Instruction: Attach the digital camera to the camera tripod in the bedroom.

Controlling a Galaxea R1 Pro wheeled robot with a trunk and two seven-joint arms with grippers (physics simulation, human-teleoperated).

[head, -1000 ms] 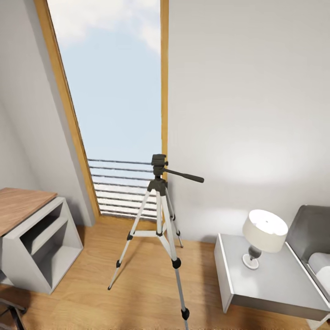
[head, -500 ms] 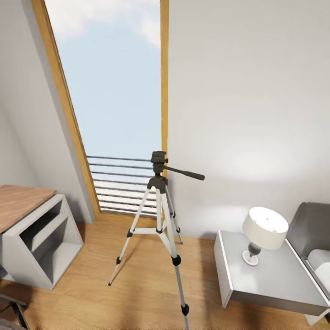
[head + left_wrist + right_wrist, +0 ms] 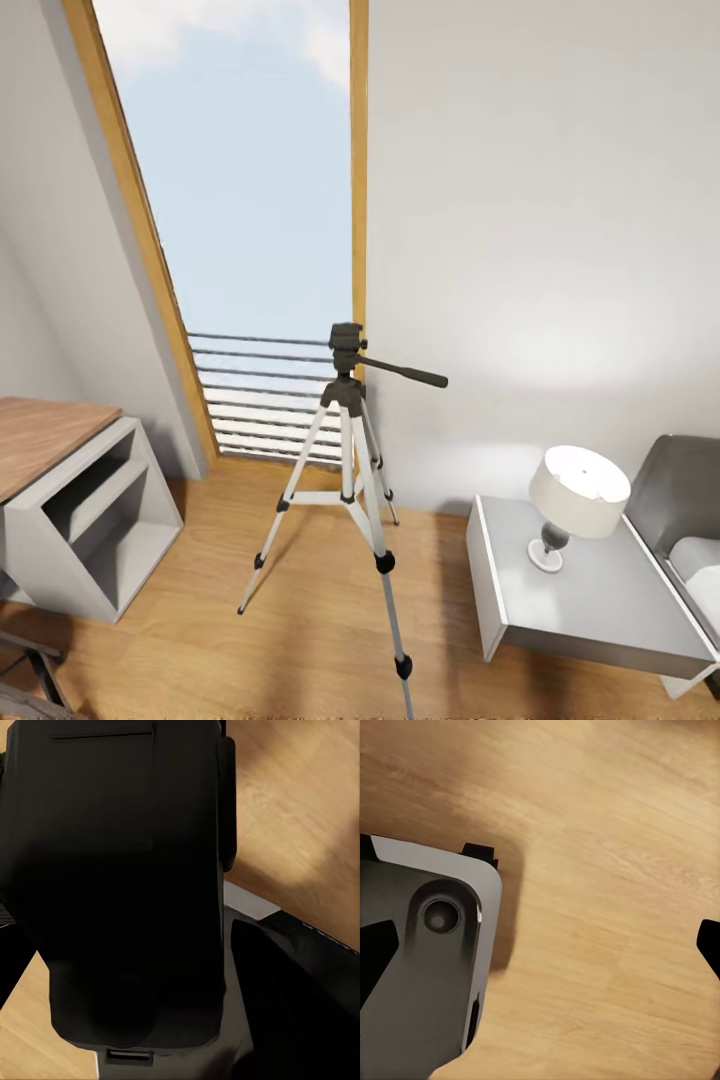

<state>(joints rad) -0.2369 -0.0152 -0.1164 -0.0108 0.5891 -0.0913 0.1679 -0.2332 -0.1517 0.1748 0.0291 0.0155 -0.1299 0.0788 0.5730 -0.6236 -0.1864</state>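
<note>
The camera tripod (image 3: pixel 347 398) stands on the wood floor in front of the tall window, silver legs spread and its pan handle pointing right; the black head on top is bare. In the left wrist view the digital camera (image 3: pixel 127 870) is a matte black box seen very close, and my left gripper (image 3: pixel 139 952) is shut on it with its fingers largely hidden behind the body. My right gripper (image 3: pixel 544 949) hangs open over bare floor planks, its fingertips (image 3: pixel 375 952) far apart.
A white shelf unit with a wood top (image 3: pixel 85 495) stands at the left. Right of the tripod is a white nightstand (image 3: pixel 600 610) carrying a lamp (image 3: pixel 578 495), with the grey bed (image 3: pixel 690 490) beyond. Dark stool legs (image 3: pixel 35 665) show at the lower left.
The whole head view has shifted slightly, so the tripod and furniture sit a little higher in the picture. Nothing in the room itself has moved.
</note>
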